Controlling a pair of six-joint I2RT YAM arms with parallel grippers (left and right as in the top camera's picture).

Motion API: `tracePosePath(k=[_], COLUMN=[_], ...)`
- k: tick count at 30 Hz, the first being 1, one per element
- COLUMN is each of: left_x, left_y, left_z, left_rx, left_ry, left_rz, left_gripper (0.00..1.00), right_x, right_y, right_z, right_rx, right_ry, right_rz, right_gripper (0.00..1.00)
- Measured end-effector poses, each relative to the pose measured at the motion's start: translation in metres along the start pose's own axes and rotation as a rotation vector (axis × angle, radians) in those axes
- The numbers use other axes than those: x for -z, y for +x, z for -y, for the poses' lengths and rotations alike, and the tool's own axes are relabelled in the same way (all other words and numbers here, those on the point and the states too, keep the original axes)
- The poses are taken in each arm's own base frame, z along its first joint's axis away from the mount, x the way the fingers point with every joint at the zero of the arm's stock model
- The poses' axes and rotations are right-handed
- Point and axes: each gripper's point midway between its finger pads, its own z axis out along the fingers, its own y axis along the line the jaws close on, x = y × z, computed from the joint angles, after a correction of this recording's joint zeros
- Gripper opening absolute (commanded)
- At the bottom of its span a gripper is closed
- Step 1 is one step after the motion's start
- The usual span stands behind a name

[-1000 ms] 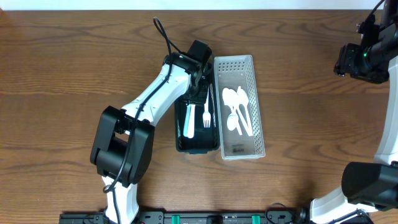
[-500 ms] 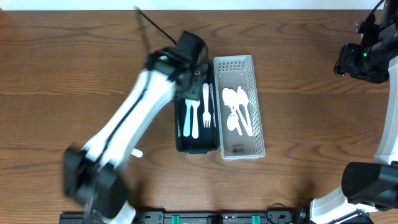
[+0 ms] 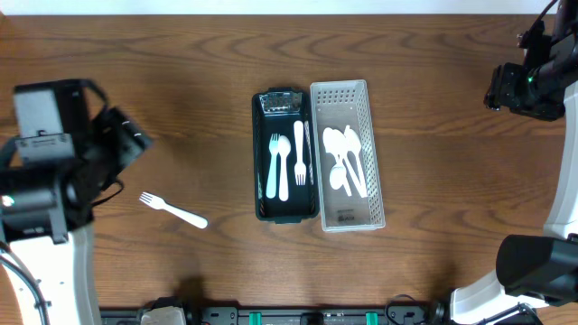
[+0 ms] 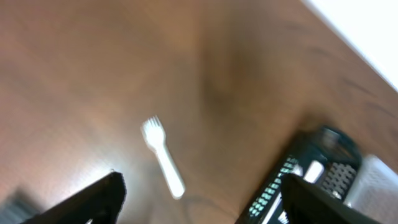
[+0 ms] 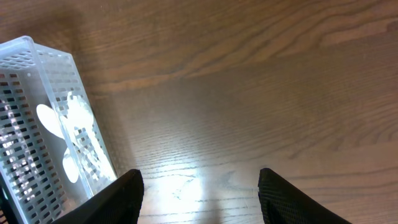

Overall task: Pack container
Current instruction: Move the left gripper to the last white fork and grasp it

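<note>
The left gripper, spread wide and empty, has the loose white plastic fork just ahead, centred in its opening, and the part-filled black rectangular plastic container off to its right. Fetching that fork looks like the step: come down square across the slim handle and close mid-shaft. That view is smeared, blurring the tines; the right gripper, also parted and empty, shows most of the white perforated basket.

Left wrist view is blurred; black container runs off its bottom edge. White basket is cropped left.
</note>
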Motion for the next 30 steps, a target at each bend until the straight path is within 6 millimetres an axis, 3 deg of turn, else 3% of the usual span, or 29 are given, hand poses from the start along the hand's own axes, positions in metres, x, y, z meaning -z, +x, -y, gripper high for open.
tracePosePath(k=[4,6,12,16,19,22,30], left_x=[-0.042,-0.061,-0.135,-0.173,-0.195,-0.211,-0.241], left_y=[0.014,0.023,0.061,0.094,0.122,0.134,0.139], left_z=[-0.035,-0.043,-0.047,-0.058,-0.069,-0.073,-0.069], left_rx=[0.210,0.264,0.345,0.353,0.352,0.353,0.353], left_ry=[-0.139,-0.171,-0.157,-0.188,-0.235,-0.260,-0.255], left_rz=[-0.092,-0.122,-0.210,-0.290,-0.368,-0.414,-0.445], left_gripper=[0.92,0.92,0.92,0.92,0.92,0.92,0.88], right_x=[0.000,0.000,0.000,0.000,0.000,0.000,0.000], right_y=[-0.001,-0.002,-0.002,-0.003,-0.003,-0.003,-0.002], right_z=[0.000,0.000,0.000,0.000,0.000,0.000,0.000], right_rx=[0.001,0.001,0.001,0.001,0.001,0.001,0.001], right_ry=[0.000,0.000,0.000,0.000,0.000,0.000,0.000], right_rz=[0.005,0.006,0.008,0.010,0.011,0.011,0.006], right_gripper=[0.63,0.63,0.63,0.63,0.63,0.63,0.63])
